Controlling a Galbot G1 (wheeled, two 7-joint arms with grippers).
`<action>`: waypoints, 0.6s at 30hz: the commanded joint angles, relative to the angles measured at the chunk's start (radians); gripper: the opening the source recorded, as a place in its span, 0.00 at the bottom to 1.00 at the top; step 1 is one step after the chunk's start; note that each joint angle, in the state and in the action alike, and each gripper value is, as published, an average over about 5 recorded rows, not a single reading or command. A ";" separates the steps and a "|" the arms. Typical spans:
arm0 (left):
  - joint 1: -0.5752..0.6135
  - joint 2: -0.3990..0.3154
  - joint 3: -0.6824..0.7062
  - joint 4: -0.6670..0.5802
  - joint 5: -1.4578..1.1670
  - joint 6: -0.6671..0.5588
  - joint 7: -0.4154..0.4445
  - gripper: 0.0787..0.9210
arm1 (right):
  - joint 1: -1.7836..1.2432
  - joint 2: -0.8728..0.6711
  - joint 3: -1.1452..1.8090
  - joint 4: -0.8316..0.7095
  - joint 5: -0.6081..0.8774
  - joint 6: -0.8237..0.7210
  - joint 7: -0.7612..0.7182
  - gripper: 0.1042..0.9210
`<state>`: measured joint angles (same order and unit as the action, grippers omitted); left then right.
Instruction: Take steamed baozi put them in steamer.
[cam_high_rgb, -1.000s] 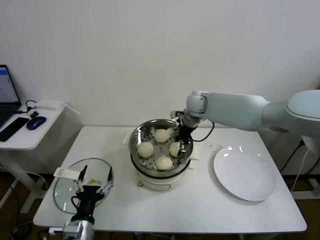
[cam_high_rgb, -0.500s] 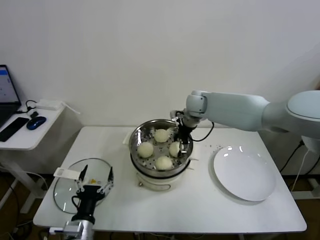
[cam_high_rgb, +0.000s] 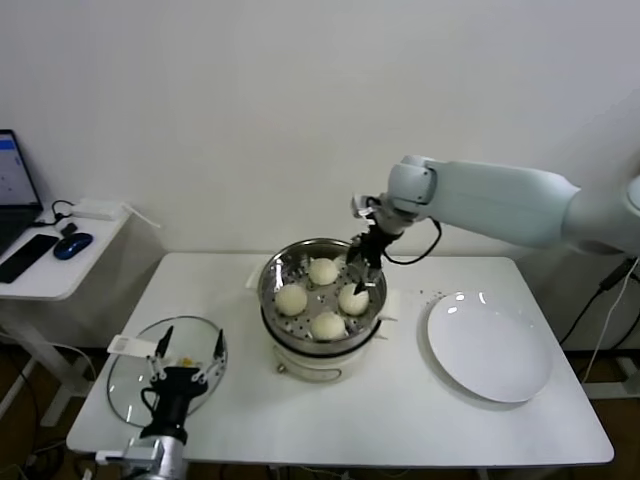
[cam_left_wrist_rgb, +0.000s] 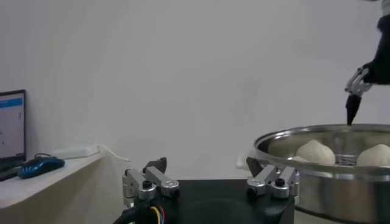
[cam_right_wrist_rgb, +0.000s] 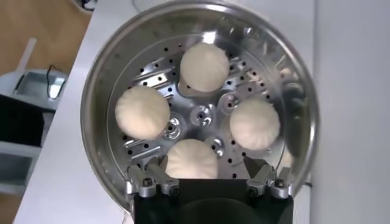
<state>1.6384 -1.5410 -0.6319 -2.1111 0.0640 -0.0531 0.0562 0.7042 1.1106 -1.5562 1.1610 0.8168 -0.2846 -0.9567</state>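
Four cream-white baozi lie in the shiny steamer (cam_high_rgb: 268, 290) at mid-table: at the back (cam_high_rgb: 322, 270), left (cam_high_rgb: 291, 298), right (cam_high_rgb: 352, 299) and front (cam_high_rgb: 328, 325). My right gripper (cam_high_rgb: 362, 268) hangs open and empty just above the steamer's back-right rim, over the right baozi. In the right wrist view my right gripper (cam_right_wrist_rgb: 204, 165) looks down into the steamer (cam_right_wrist_rgb: 97, 91) with all four baozi in sight, the nearest one (cam_right_wrist_rgb: 192, 158) between the open fingers but well below them. My left gripper (cam_high_rgb: 187, 352) is parked open at the front left, and shows open in its own view (cam_left_wrist_rgb: 206, 164).
A bare white plate (cam_high_rgb: 490, 350) lies at the right of the table. The glass lid (cam_high_rgb: 130, 375) lies flat at the front left, under the left gripper. A side table at far left holds a laptop and a blue mouse (cam_high_rgb: 72, 245).
My right gripper has lifted out of the steamer, up and slightly right, leaving the right baozi lying inside. The left arm has not moved.
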 joint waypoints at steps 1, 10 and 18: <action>0.004 0.006 -0.016 -0.005 -0.014 -0.001 0.000 0.88 | -0.197 -0.312 0.368 0.164 -0.076 0.071 0.196 0.88; 0.029 0.003 -0.021 -0.024 -0.009 -0.008 0.002 0.88 | -0.731 -0.597 1.000 0.333 -0.224 0.130 0.452 0.88; 0.031 -0.013 -0.017 -0.028 0.001 -0.008 -0.001 0.88 | -1.339 -0.550 1.597 0.451 -0.313 0.225 0.623 0.88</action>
<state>1.6623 -1.5450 -0.6489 -2.1343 0.0595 -0.0597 0.0570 0.1395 0.6704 -0.7959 1.4271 0.6468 -0.1669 -0.5990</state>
